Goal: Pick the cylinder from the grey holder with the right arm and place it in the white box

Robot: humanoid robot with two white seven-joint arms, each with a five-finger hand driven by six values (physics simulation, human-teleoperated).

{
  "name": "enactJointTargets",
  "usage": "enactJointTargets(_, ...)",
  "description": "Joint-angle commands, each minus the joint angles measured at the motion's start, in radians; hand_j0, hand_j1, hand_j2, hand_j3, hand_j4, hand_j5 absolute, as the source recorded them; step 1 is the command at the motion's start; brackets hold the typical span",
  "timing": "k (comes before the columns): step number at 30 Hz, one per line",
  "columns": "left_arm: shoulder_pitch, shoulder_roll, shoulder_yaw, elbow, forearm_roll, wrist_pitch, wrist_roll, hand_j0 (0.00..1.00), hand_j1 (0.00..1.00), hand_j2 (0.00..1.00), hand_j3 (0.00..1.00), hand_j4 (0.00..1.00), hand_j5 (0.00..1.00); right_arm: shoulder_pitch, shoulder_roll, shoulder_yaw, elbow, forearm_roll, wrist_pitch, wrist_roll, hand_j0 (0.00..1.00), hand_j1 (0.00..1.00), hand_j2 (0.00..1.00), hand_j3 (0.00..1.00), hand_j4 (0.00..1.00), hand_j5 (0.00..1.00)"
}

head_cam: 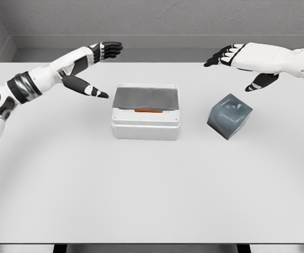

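**Cylinder lies in the white box, both hands empty**

The right robot hand hangs above the desk, fingers spread and holding nothing. Just below it the grey holder sits tilted on one edge. Further to its left, the orange cylinder lies inside the white box. Beyond the box, the left robot hand is likewise spread and empty.

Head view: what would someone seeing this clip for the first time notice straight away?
Probably the white box at the table's centre, where an orange object shows just below a grey cover. Next, the grey holder to its right, tipped onto an edge rather than sitting flat. Above them, the left robot hand and the right robot hand hover open, holding nothing.
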Motion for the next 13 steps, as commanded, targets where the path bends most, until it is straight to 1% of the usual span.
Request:
enactJointTargets(1, 0.000, 0.023, 0.004, 0.005, 0.013, -0.001, 0.000, 1.00, 1.00, 1.00, 1.00, 1.00, 1.00, 0.000, -0.002, 0.002, -0.001, -0.006, 0.003, -0.001, 1.00, 1.00, 1.00, 1.00, 1.00, 1.00)
enactJointTargets(3, -0.002, 0.060, 0.004, 0.022, 0.005, -0.023, 0.000, 1.00, 1.00, 1.00, 1.00, 1.00, 1.00, 0.012, -0.004, 0.000, -0.001, -0.006, 0.003, -0.001, 1.00, 1.00, 1.00, 1.00, 1.00, 1.00)
enactJointTargets(4, -0.002, 0.066, 0.004, 0.048, 0.003, -0.026, 0.000, 1.00, 1.00, 1.00, 1.00, 1.00, 1.00, 0.014, -0.004, 0.000, -0.001, -0.006, 0.003, -0.001, 1.00, 1.00, 1.00, 1.00, 1.00, 1.00)
enactJointTargets(5, -0.003, 0.068, 0.005, 0.091, 0.002, -0.032, 0.000, 1.00, 1.00, 1.00, 1.00, 1.00, 1.00, 0.015, -0.004, -0.001, -0.001, -0.006, 0.003, -0.001, 1.00, 1.00, 1.00, 1.00, 1.00, 1.00)
enactJointTargets(7, 0.000, 0.068, 0.005, 0.146, -0.021, -0.113, 0.000, 1.00, 1.00, 1.00, 1.00, 1.00, 1.00, 0.025, -0.004, -0.007, -0.001, -0.006, 0.003, -0.001, 1.00, 1.00, 1.00, 1.00, 1.00, 1.00)
enactJointTargets(8, 0.002, 0.068, 0.005, 0.164, -0.021, -0.123, 0.000, 1.00, 1.00, 1.00, 1.00, 1.00, 1.00, 0.025, -0.004, -0.007, -0.001, -0.006, 0.003, -0.001, 1.00, 1.00, 1.00, 1.00, 1.00, 1.00)
enactJointTargets(11, 0.008, 0.068, 0.005, 0.184, -0.021, -0.123, 0.000, 1.00, 1.00, 1.00, 1.00, 1.00, 1.00, 0.025, -0.005, -0.007, -0.008, -0.006, 0.003, -0.001, 1.00, 1.00, 1.00, 1.00, 1.00, 1.00)
enactJointTargets(13, 0.009, 0.068, 0.004, 0.184, -0.021, -0.123, 0.000, 1.00, 1.00, 1.00, 1.00, 1.00, 1.00, 0.023, -0.033, -0.016, -0.010, -0.006, 0.003, -0.001, 1.00, 1.00, 1.00, 1.00, 1.00, 1.00)
